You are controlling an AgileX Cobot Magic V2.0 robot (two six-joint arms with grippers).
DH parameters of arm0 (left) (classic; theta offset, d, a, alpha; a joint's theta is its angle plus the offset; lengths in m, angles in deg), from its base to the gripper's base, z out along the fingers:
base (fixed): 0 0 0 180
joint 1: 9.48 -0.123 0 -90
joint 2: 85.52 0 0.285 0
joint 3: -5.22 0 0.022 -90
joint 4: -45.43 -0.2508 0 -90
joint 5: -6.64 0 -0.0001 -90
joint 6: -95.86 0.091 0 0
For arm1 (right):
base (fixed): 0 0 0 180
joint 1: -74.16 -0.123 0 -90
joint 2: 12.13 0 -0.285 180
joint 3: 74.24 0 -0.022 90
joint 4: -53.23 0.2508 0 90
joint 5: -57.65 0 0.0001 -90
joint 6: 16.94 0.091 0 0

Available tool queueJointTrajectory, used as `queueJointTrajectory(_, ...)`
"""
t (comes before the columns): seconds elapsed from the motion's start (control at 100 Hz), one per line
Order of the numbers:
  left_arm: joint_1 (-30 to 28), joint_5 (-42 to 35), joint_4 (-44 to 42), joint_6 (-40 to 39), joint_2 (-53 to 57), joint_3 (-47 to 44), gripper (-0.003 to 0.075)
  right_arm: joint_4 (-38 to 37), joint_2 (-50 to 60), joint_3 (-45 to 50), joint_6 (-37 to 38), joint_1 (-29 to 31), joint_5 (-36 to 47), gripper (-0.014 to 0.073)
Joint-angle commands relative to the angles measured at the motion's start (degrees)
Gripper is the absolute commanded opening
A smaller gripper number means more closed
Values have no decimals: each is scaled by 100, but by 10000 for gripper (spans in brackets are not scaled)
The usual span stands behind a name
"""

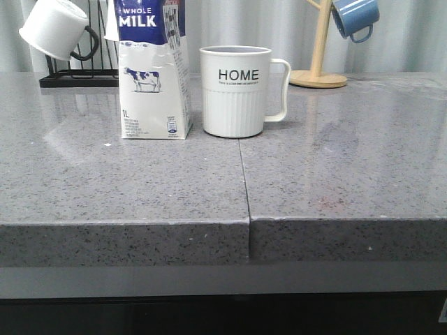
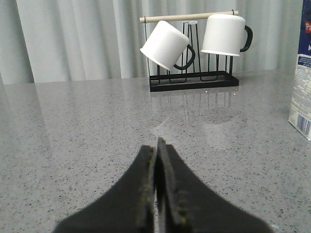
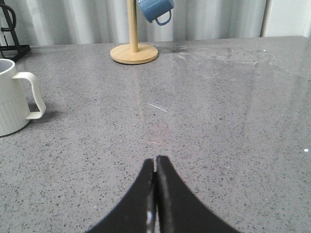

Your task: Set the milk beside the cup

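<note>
The milk carton [image 1: 152,77], white with a dark blue top, a cow picture and "1L", stands upright on the grey counter [image 1: 140,188], just left of the white ribbed "HOME" cup [image 1: 235,91]; a small gap separates them. The cup's handle points right. A strip of the carton shows in the left wrist view [image 2: 302,87], and part of the cup in the right wrist view [image 3: 14,99]. My left gripper [image 2: 156,145] is shut and empty over bare counter. My right gripper [image 3: 155,162] is shut and empty, away from the cup. Neither gripper shows in the front view.
A black rack [image 1: 77,75] with two white black-handled mugs [image 2: 167,44] stands at the back left. A wooden mug stand [image 1: 318,70] with a blue mug [image 1: 355,17] stands at the back right. A seam [image 1: 244,181] runs down the counter's middle.
</note>
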Motion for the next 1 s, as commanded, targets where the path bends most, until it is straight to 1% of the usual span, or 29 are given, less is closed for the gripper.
queueJointTrajectory(0.0, -9, -471, 50, -56, 197, -296, -21, -61, -53, -152, -14, 26, 506, -68)
queueJointTrajectory(0.1, -9, -471, 50, -56, 197, -296, -21, -294, -53, -130, -32, 26, 593, -68)
queueJointTrajectory(0.2, -9, -471, 50, -56, 197, -296, -21, -478, 64, 44, -26, -116, 860, -68)
queueJointTrajectory(0.34, -9, -471, 50, -56, 197, -296, -21, -452, 501, 438, -26, -463, 979, -68)
queueJointTrajectory(0.41, -9, -471, 50, -56, 197, -296, -21, -396, 720, 666, -26, -538, 1004, -68)
queueJointTrajectory(0.52, -9, -471, 50, -56, 197, -296, -21, -229, 1018, 985, -26, -514, 1186, -68)
queueJointTrajectory(0.86, -9, -471, 50, -56, 197, -296, -21, -140, 1002, 1539, -26, -485, 2409, -68)
queueJointTrajectory(0.99, -9, -471, 50, -56, 197, -296, -21, -140, 1002, 1552, -26, -472, 2444, -68)
